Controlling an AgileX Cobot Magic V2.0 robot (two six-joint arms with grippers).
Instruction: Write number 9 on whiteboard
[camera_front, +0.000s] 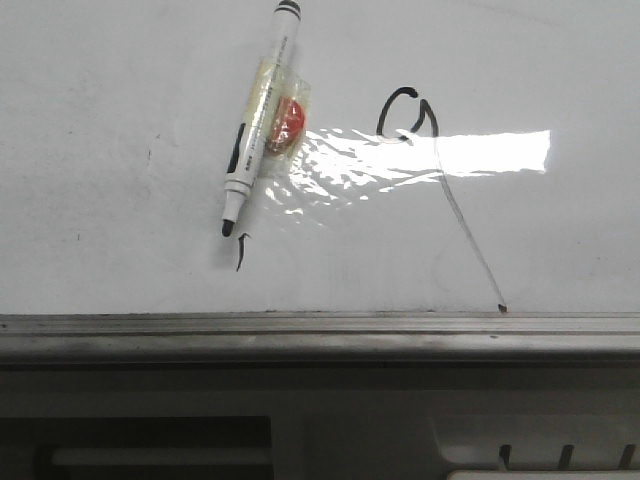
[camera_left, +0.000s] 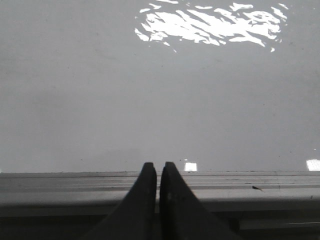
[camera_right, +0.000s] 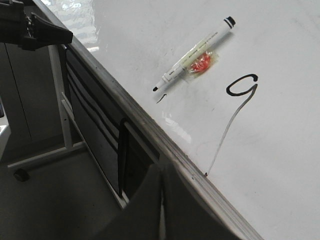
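The number 9 (camera_front: 420, 160) stands upper right of centre on the whiteboard (camera_front: 120, 120), its long tail slanting down-right to the rail. The pen (camera_front: 258, 120) lies free at upper centre, its long axis steep. Left pincer (camera_left: 159, 172) and right pincer (camera_right: 162, 172) are both closed and empty; judging by its view, the right is nearer.

The number 9 (camera_front: 425, 170) (open loop, faint slanted tail) marks the glossy whiteboard (camera_front: 120, 150).

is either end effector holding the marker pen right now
No, the marker pen lies on the whiteboard left of the number 9, touching no end effector.
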